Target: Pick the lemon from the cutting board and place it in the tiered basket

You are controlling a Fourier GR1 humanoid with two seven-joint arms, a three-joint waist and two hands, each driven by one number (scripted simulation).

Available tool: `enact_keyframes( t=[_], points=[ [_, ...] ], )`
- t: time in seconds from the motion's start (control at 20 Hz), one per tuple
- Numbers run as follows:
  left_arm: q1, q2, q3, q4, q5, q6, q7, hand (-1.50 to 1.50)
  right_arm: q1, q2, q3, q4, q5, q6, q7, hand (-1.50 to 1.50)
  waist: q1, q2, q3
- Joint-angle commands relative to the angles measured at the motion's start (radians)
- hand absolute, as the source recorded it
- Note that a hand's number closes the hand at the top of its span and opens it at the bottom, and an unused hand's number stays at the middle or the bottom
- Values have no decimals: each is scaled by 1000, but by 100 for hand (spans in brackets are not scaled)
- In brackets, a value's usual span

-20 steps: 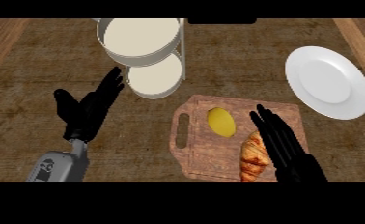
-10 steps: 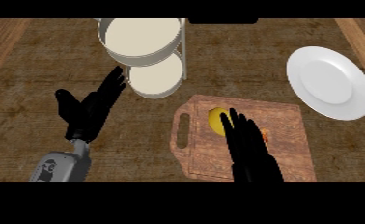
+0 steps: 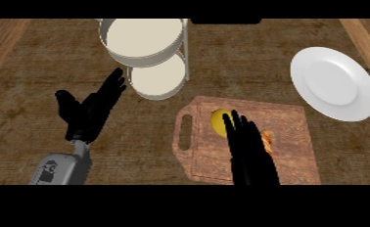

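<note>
Over the cutting board [image 3: 289, 123], your right hand [image 3: 249, 152] spreads straight fingers [image 3: 233, 125] across the lemon [image 3: 219, 122]; left hand [image 3: 90, 111] rests open.

Bare brown wooden counter [image 3: 289, 40] lies open between the two-tier metal basket with cream trays [image 3: 145, 50] and the round white plate [image 3: 334, 81]. The black right hand [image 3: 249, 147] covers the brown wooden cutting board [image 3: 289, 138], partly masking the yellow lemon [image 3: 218, 122]. The black left hand [image 3: 90, 108] stands left of the basket.
</note>
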Motion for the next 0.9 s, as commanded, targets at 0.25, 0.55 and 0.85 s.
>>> enact_keyframes(
  t=[0.25,0.55,0.85],
  points=[
    [-15,-44,10,-34,-36,13,48,0,-84,61,-63,101,35,-31,11,-150,2,0,0],
    [-8,-45,46,24,-58,-44,-32,0,41,-33,-89,102,0,-162,-108,-150,-1,0,0],
    [-12,-81,39,13,-74,-21,16,0,-61,47,-142,260,-14,-211,-146,-150,1,1,0]
  ],
)
